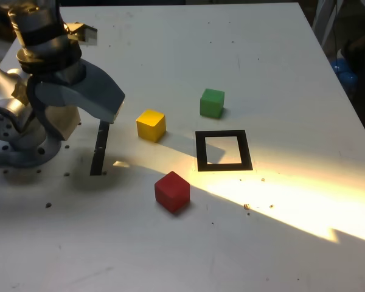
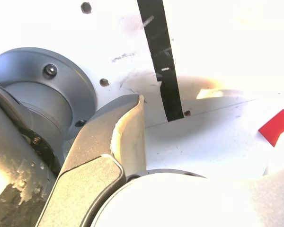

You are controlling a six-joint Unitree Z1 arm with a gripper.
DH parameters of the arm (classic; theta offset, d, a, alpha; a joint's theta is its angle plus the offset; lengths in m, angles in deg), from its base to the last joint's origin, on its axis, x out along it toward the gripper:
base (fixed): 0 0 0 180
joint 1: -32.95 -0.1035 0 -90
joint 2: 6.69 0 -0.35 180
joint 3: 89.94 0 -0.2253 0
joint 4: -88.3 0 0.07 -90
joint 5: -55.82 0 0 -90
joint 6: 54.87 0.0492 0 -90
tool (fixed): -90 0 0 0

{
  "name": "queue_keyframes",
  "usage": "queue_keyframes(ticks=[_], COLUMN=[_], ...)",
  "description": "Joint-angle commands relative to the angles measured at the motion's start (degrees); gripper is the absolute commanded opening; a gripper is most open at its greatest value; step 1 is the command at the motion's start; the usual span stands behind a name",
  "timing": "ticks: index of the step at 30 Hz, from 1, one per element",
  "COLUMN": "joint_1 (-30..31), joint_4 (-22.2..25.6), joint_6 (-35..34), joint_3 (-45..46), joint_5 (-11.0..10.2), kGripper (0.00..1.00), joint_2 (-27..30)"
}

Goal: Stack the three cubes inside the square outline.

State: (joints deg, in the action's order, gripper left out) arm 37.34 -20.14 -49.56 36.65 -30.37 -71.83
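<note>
Three cubes lie apart on the white table (image 1: 170, 255). The yellow cube (image 1: 151, 125) sits left of the square outline (image 1: 201, 149), the green cube (image 1: 212, 102) just beyond it, and the red cube (image 1: 172, 191) in front of it to the left. The outline's white centre is bare. My gripper (image 1: 94, 121) hangs low over the table at the exterior view's left, close to the arm's base, well away from all the cubes. It is open and holds nothing. In the wrist view one grey finger with a cream pad (image 2: 130, 137) shows, and a corner of the red cube (image 2: 277, 127).
A straight black tape strip (image 1: 100, 149) (image 2: 163, 75) lies under the gripper. The arm's round grey base (image 1: 18, 149) (image 2: 38, 94) is bolted on at the exterior view's left. A bright sunlit patch (image 1: 280, 194) crosses the table. Beyond the table's right edge there is a blue object (image 1: 344, 70).
</note>
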Motion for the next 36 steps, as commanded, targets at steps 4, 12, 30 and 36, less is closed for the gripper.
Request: queue_keyframes(ticks=[4, 12, 30, 36], joint_1=[0.0, 0.3, 18.2, 21.3], joint_4=[0.0, 2.0, 8.3, 13.8], joint_6=[0.1, -1.5, -23.1, -29.2], joint_3=[-0.4, -2.4, -19.2, -24.0], joint_5=[0.3, 1.2, -1.4, -1.1], kGripper=[1.00, 1.00, 0.99, 1.00], joint_2=[0.0, 0.2, -11.0, -17.3])
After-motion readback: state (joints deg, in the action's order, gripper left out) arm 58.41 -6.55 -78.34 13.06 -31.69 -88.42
